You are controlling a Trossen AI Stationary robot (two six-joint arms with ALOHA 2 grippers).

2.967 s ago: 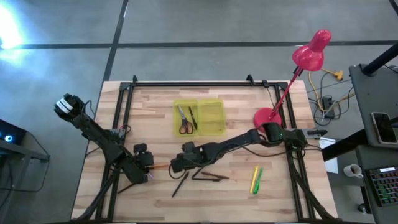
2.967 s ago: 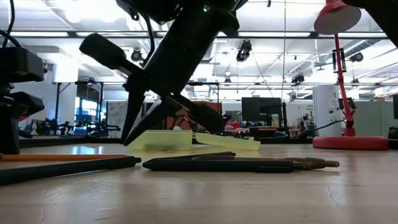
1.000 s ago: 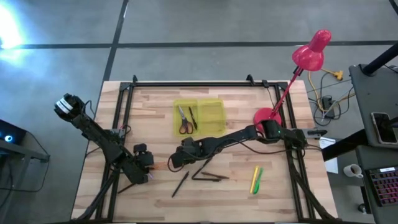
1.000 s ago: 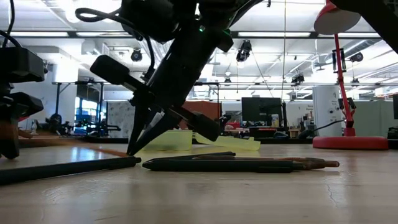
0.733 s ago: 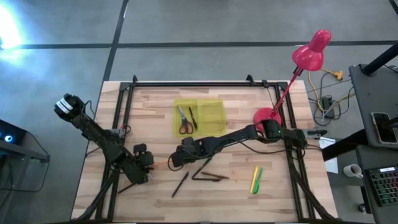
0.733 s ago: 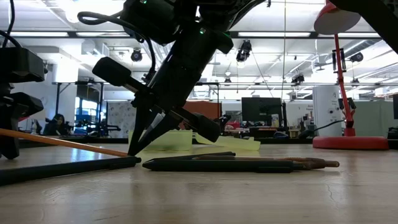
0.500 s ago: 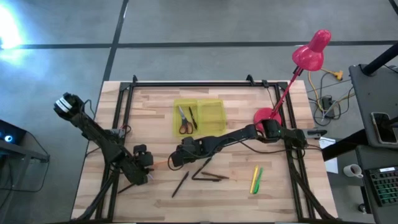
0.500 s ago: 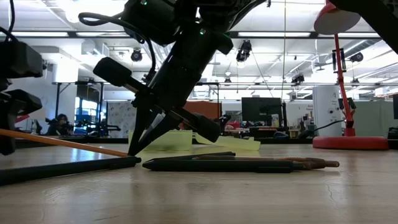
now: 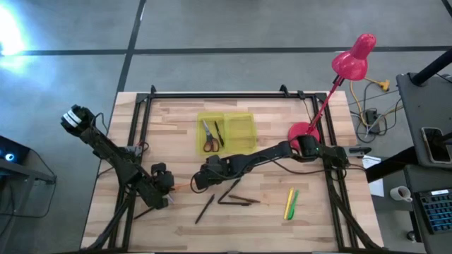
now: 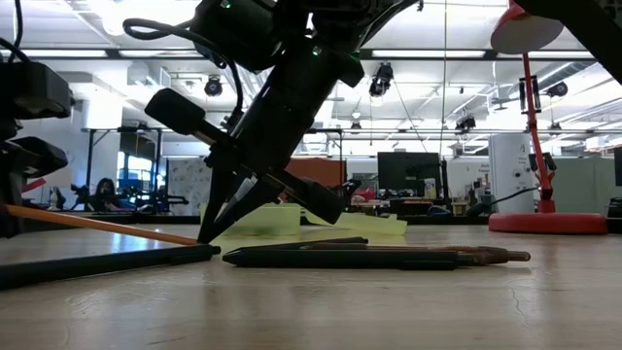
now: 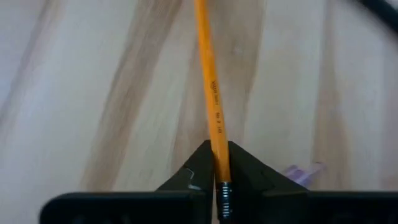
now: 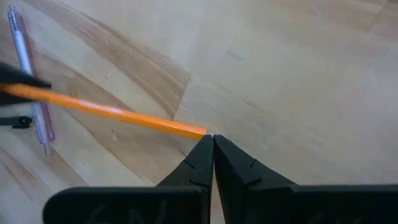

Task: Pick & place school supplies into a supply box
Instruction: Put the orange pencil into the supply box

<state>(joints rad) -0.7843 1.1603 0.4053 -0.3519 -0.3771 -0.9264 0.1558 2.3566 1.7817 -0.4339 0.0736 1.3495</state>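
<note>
**Pencil gripped, most supplies still outside the box**

High view: your supply box (image 9: 226, 133) holds only scissors (image 9: 209, 137) and one pen; dark pens (image 9: 236, 200) and markers (image 9: 290, 203) lie well below it.

Left wrist view: left gripper (image 11: 216, 167) clamps the orange pencil (image 11: 209, 93).

Right wrist view: right gripper (image 12: 209, 144), fingers together, holds nothing, touching the pencil's tip.

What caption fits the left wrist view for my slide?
Left gripper shut on the eraser end of an orange pencil, which stretches away across the wooden table.
</note>
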